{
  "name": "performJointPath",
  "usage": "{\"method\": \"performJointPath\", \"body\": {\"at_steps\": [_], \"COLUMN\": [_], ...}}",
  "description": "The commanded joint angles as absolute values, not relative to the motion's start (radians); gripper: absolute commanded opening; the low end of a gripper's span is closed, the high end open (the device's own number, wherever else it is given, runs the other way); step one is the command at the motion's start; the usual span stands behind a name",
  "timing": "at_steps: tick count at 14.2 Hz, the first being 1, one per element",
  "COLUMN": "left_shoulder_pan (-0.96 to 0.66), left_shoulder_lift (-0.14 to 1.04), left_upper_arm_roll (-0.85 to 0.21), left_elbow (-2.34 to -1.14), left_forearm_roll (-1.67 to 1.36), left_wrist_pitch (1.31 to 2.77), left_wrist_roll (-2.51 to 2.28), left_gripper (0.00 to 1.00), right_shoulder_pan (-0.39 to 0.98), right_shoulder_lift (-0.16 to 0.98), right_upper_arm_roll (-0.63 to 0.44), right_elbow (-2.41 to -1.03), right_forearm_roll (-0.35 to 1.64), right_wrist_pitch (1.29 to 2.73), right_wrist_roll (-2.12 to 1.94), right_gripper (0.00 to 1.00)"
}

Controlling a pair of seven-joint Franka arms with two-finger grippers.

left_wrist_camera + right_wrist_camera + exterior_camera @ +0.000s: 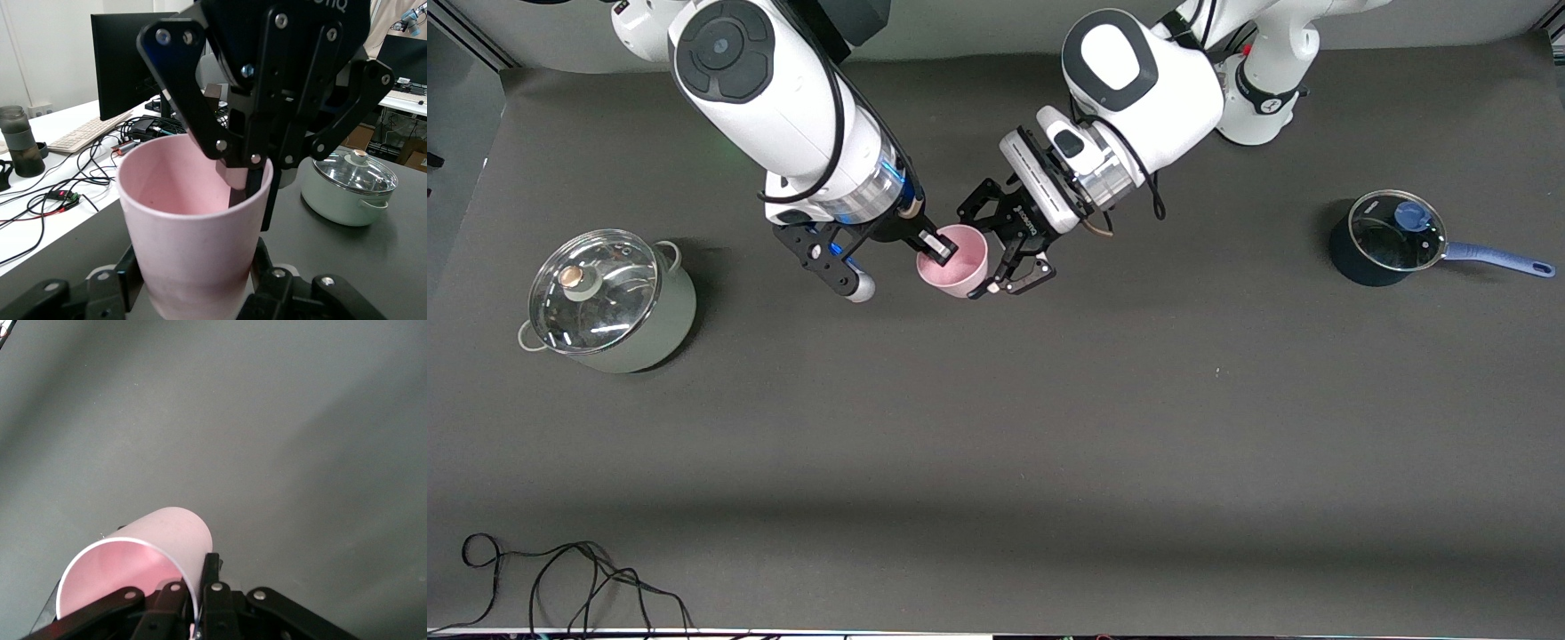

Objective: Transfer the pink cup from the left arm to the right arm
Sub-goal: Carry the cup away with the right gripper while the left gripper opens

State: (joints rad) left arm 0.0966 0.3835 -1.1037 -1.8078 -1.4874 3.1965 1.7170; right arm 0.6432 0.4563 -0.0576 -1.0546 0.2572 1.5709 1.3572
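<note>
While both arms meet over the middle of the desk [1049, 427], the pink cup [953, 260] hangs in the air between them, clear of the dark mat.

Toward the right arm's end of the desk stands a pale green pot [609, 302] with a glass lid; the front view shows it well apart from the cup.

Right gripper [935, 250]: over the desk's middle, at the cup's rim. One finger sits inside the cup, the other outside, so the fingers pinch the cup wall. The left wrist view shows this most plainly, with the right gripper [248, 175] reaching down over the rim and a dark fingertip inside the cup [193, 233]. The right wrist view shows the cup [143, 560] lying on its side across the frame with its open mouth toward the camera, the wall caught between the fingers [180, 603].

Left gripper [1005, 256]: just beside the cup, toward the left arm's end. The front view shows its linkage fingers spread beside the cup. In the left wrist view they [100, 293] flank the cup's base and hold it.

Toward the left arm's end stands a dark saucepan [1392, 238] with a blue handle and glass lid. A black cable [569, 582] lies at the desk edge nearest the front camera.
</note>
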Motion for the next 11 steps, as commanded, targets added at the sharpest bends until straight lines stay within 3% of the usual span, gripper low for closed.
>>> {"method": "performJointPath", "body": {"at_steps": [1,3,6,11], "left_shoulder_pan": [0.104,0.104,0.104,0.11], "left_shoulder_lift": [0.387,0.387,0.387,0.388], "left_upper_arm_roll": [-1.089,-1.088,-1.086,-1.083], "left_elbow": [-1.792,-1.793,-1.793,-1.801], "left_forearm_roll": [-1.506,-1.505,-1.505,-1.5], "left_wrist_pitch": [3.218,3.218,3.218,3.221], "left_wrist_roll": [1.698,1.698,1.698,1.7], "left_gripper": [0.63,0.73,0.99,0.99], "right_shoulder_pan": [0.634,0.615,0.583,0.516], "right_shoulder_lift": [0.457,0.453,0.451,0.443], "right_upper_arm_roll": [-0.072,-0.072,-0.071,-0.074], "right_elbow": [-1.034,-1.034,-1.034,-1.038], "right_forearm_roll": [0.253,0.252,0.253,0.252], "right_wrist_pitch": [1.534,1.534,1.534,1.504], "right_wrist_roll": [1.303,1.272,1.223,1.09], "right_gripper": [0.0,0.0,0.0,0.0]}}
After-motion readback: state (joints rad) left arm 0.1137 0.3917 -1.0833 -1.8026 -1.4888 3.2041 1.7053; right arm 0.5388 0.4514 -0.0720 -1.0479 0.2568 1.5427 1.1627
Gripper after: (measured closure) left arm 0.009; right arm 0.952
